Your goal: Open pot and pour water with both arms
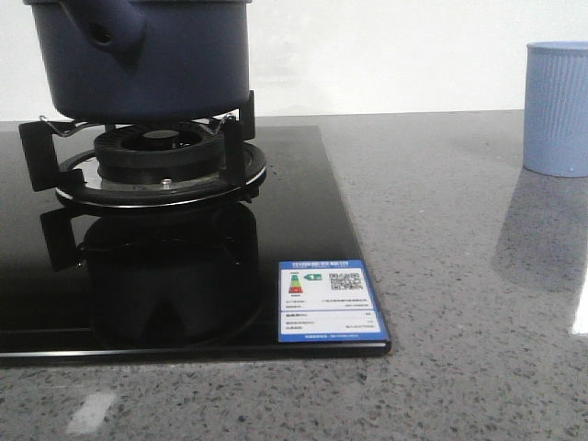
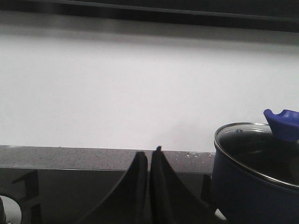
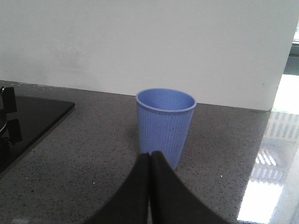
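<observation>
The dark navy pot [image 1: 147, 55] stands on the burner grate [image 1: 147, 152] at the far left, its stubby handle [image 1: 115, 35] towards me. In the left wrist view the pot [image 2: 252, 186] carries a glass lid [image 2: 252, 147] with a blue knob [image 2: 282, 122]. My left gripper [image 2: 148, 154] is shut and empty, beside the pot and apart from it. My right gripper [image 3: 150, 155] is shut and empty, just in front of the light blue ribbed cup [image 3: 165, 123]. Neither gripper shows in the front view.
The black glass hob [image 1: 184, 285] with a blue label [image 1: 329, 301] covers the left of the grey speckled counter [image 1: 459, 303]. The cup [image 1: 557, 106] stands at the far right. A white wall runs behind. The hob's corner shows in the right wrist view [image 3: 28, 121].
</observation>
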